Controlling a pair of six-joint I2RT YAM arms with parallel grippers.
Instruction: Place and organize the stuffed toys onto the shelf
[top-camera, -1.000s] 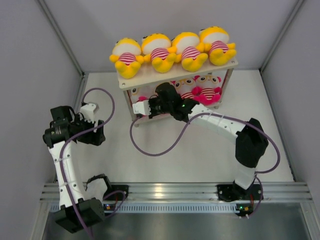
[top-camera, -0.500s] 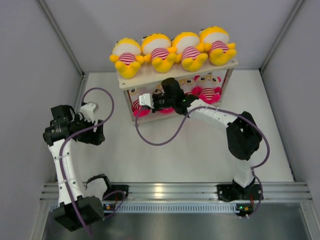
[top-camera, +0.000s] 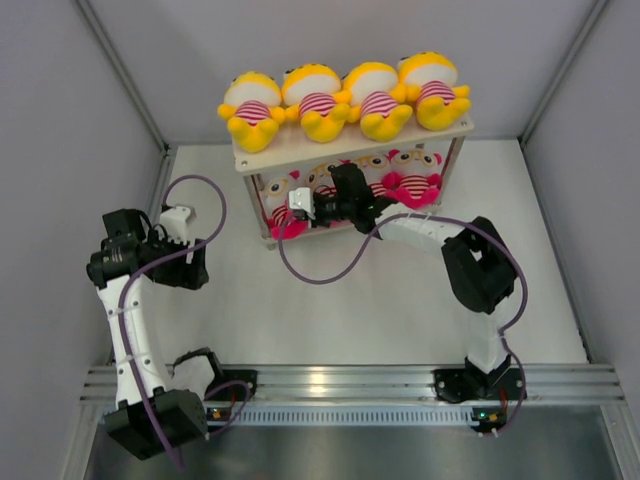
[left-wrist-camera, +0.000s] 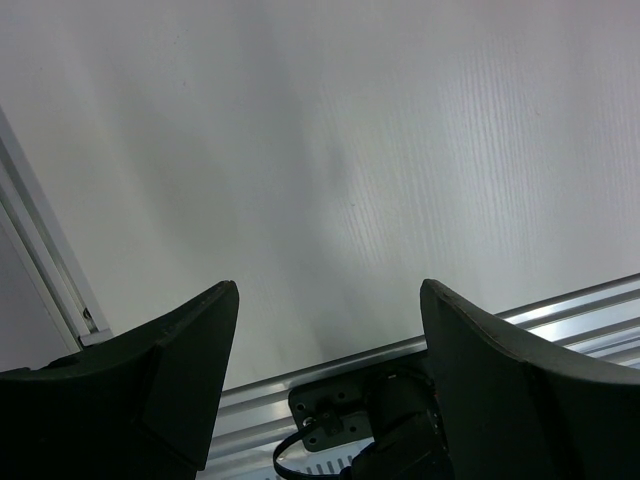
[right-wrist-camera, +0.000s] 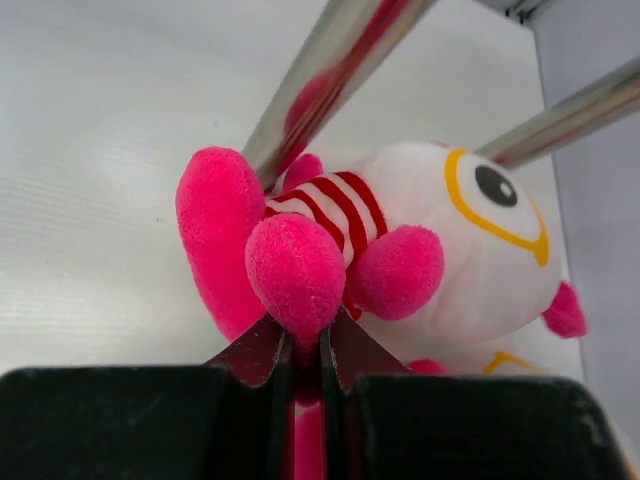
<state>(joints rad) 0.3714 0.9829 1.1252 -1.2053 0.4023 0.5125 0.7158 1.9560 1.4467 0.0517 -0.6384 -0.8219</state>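
Pinching one pink limb of a pink doll (right-wrist-camera: 400, 250) between almost closed fingers, the right gripper (right-wrist-camera: 305, 345) reaches into the lower tier of the shelf (top-camera: 300, 152) at its left end, where the doll lies against a metal leg (right-wrist-camera: 330, 60). Other pink dolls (top-camera: 415, 180) sit further right on the same tier, and four yellow dolls (top-camera: 372, 100) line the top board abreast. The left gripper (left-wrist-camera: 325, 295) hangs spread wide, holding nothing, over the white table (left-wrist-camera: 350, 150), well apart from the shelf.

The pink doll (right-wrist-camera: 420, 250) is fuzzy plush, the shelf leg (right-wrist-camera: 330, 70) polished metal, the table (right-wrist-camera: 100, 150) matt white.
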